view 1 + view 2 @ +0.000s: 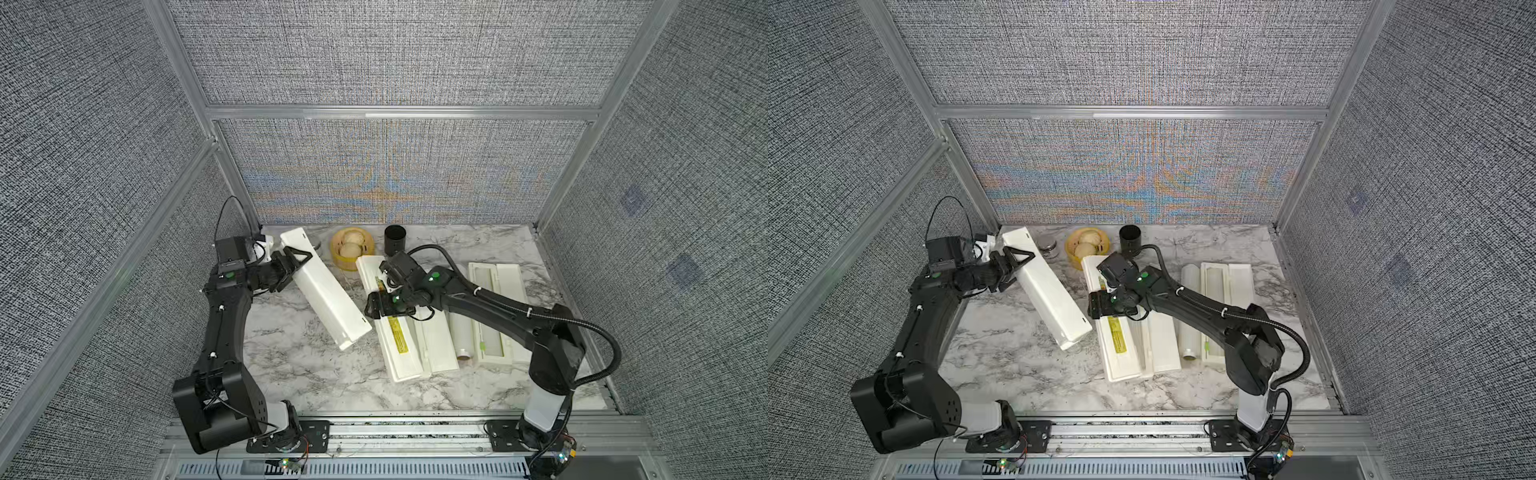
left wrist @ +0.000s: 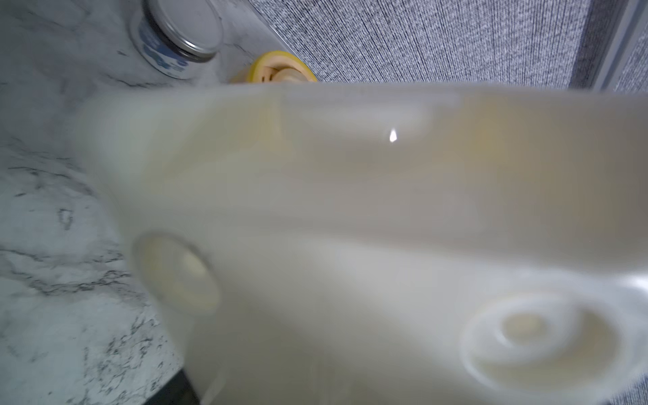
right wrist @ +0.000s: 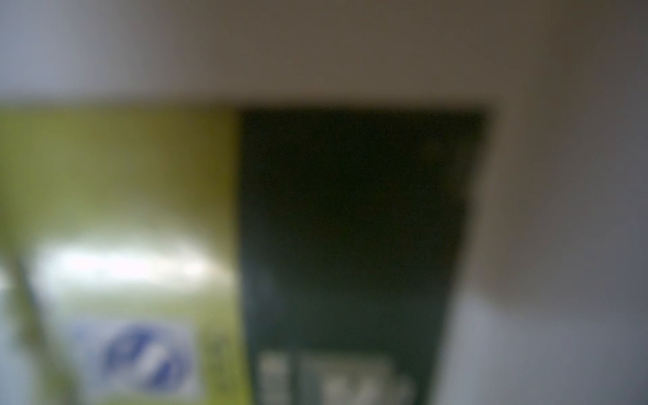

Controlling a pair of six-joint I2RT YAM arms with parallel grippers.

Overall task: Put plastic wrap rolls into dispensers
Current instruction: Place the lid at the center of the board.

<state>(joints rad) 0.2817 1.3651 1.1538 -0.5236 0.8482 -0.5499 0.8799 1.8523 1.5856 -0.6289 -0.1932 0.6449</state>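
The left end effector (image 1: pixel 296 261) grasps the closed left dispenser (image 1: pixel 332 307) near its far end, angled above the bench (image 1: pixel 291 374). The right end effector (image 1: pixel 372 305) sits over the middle dispenser (image 1: pixel 401 357), and I cannot tell its grip. A plastic wrap roll (image 1: pixel 462 332) lies just right of it, beside the open right dispenser (image 1: pixel 509 286).

Soft, even light falls from above on my marble table (image 1: pixel 299 374); shadows are faint. In both top views the woven back wall (image 1: pixel 395 183) (image 1: pixel 1133 183) shimmers with rainbow moiré, and straight rails (image 1: pixel 399 112) splay toward the edges. In my left wrist view the white box (image 2: pixel 350 210) fills the view, out of focus, with one tiny glint. My right wrist view is dim and blurred; a yellow-green label (image 3: pixel 115 175) carries white glare.
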